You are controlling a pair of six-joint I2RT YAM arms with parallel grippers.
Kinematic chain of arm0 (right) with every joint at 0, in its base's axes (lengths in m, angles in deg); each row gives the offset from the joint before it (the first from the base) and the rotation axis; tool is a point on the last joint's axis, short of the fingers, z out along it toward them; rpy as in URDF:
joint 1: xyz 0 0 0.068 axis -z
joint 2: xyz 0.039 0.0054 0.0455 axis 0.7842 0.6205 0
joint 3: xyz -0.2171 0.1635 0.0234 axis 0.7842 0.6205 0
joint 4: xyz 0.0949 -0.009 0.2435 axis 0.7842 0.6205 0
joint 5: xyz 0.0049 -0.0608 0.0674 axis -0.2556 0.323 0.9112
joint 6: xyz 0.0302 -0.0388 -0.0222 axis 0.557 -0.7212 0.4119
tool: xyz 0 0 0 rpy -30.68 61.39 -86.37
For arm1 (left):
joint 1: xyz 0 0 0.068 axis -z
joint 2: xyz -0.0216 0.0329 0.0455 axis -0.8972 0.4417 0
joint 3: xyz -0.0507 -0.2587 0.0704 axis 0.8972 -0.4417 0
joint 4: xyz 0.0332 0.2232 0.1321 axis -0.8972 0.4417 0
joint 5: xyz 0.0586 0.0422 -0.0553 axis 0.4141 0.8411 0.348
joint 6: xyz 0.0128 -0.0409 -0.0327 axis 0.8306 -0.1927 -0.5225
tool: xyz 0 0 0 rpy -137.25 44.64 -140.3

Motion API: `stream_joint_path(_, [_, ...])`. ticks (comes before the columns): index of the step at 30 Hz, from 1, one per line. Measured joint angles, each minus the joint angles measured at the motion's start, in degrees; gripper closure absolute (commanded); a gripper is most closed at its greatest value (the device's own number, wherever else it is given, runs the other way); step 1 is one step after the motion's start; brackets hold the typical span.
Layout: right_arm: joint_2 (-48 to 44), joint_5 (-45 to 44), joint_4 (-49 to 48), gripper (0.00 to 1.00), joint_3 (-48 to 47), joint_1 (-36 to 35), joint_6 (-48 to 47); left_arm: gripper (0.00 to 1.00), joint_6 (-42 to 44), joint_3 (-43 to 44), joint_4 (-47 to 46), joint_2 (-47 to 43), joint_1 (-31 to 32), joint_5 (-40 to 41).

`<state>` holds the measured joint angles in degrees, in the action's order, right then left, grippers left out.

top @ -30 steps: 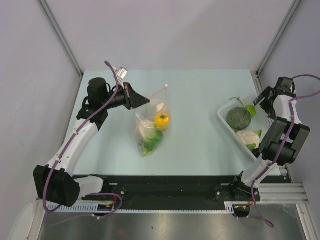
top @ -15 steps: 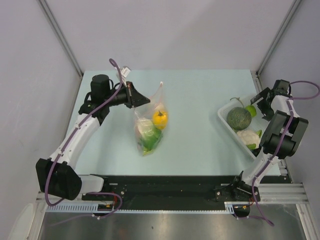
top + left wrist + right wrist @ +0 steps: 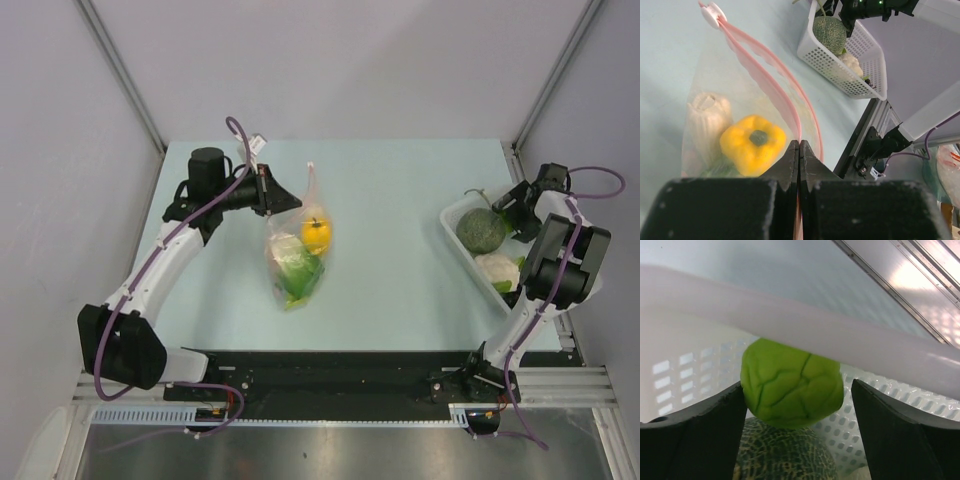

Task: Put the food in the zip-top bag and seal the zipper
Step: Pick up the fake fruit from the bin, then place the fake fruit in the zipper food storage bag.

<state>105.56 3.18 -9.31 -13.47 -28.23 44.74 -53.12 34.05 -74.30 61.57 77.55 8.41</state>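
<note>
Crinkly clear plastic is lifted at its mouth by the left gripper (image 3: 799, 146), whose fingers are pressed tight together on the pink zipper (image 3: 760, 70); from that pinch the two pink lips run away from the fingertips, parted into a narrow loop, and meet again at a small white slider (image 3: 713, 13) at the far end; the zip-top bag (image 3: 290, 262) sags below and ahead of the gripper, its bottom resting on the pale blue-green table (image 3: 400, 290); inside it, just past the fingertips, sits a yellow pepper (image 3: 752, 143), with a pale white piece (image 3: 706, 116) touching it on the left in the wrist view and a green piece (image 3: 300, 282) deeper toward the bag's bottom.

The right gripper (image 3: 796, 390) is well apart from the bag, its jaws spread wide at the white latticed basket (image 3: 832, 62); a light green round fruit (image 3: 785, 372) lies between the fingers, close against the left one with a gap before the right one, so it is not clamped; just beneath the fruit is a netted green melon (image 3: 785, 460); the basket's white rim crosses above the fruit in the wrist view; a white cauliflower (image 3: 495, 268) lies at the basket's other end, back toward the arm's base.
</note>
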Motion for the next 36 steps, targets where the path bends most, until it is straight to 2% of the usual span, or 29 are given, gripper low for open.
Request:
stream_joint_path(10, [-1.5,-0.6,0.3,0.61,0.0,0.2,-1.3,1.00,0.8,0.0,0.7,0.1,0.0,0.0])
stream_joint_path(19, [-14.8,-1.3,0.5,0.67,0.0,0.2,-5.9,1.00,0.8,-0.7,-0.7,-0.8,0.0,0.0])
stream_joint_path(23, [-21.0,-0.5,0.1,0.67,0.0,-1.9,-8.0,1.00,0.7,-2.9,-1.3,-3.0,0.0,-0.3])
stream_joint_path(25, [-23.8,-0.3,-0.7,0.67,0.0,-5.2,-9.4,1.00,0.7,-3.5,-1.4,-3.6,0.0,-0.5])
stream_joint_path(28, [-27.9,0.1,-2.2,0.69,-0.7,-14.9,-12.9,1.00,0.8,-3.9,-1.4,-4.3,0.0,-0.4])
stream_joint_path(33, [-31.8,3.4,-4.7,0.83,-4.3,-32.8,-18.3,1.00,0.9,-4.2,-1.4,-5.7,0.0,-0.2])
stream_joint_path(36, [-32.6,6.8,-5.6,0.86,-7.4,-41.2,-20.8,1.00,0.9,-5.0,-1.4,-7.1,0.0,0.0])
